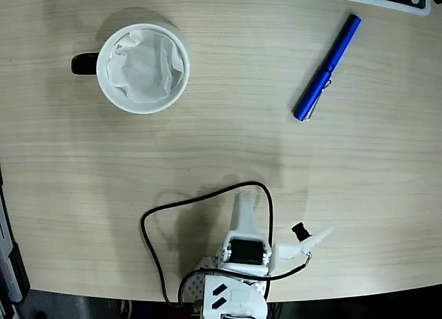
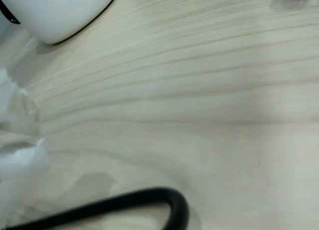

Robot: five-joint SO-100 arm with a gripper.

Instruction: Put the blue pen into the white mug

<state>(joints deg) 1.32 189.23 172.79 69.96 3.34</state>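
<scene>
Two things matter on this table (image 1: 221, 126) and I've got neither: the gripper (image 1: 243, 210) sits folded back near my base at the bottom edge in the fixed view, holding nothing, and I can't tell from either camera how far its fingers are parted. The blue pen (image 1: 327, 58) lies flat on the wood well ahead of the gripper and off to the right, slanted, clip toward the near end, clear all round, so I judge a top-down pinch across the barrel is the way in. The white mug (image 1: 143, 68) stands upright well ahead to the left, paper-lined mouth up, black handle pointing away left. My black cable (image 1: 181, 203) loops just beside the arm; I'd mind it doesn't snag.
</scene>
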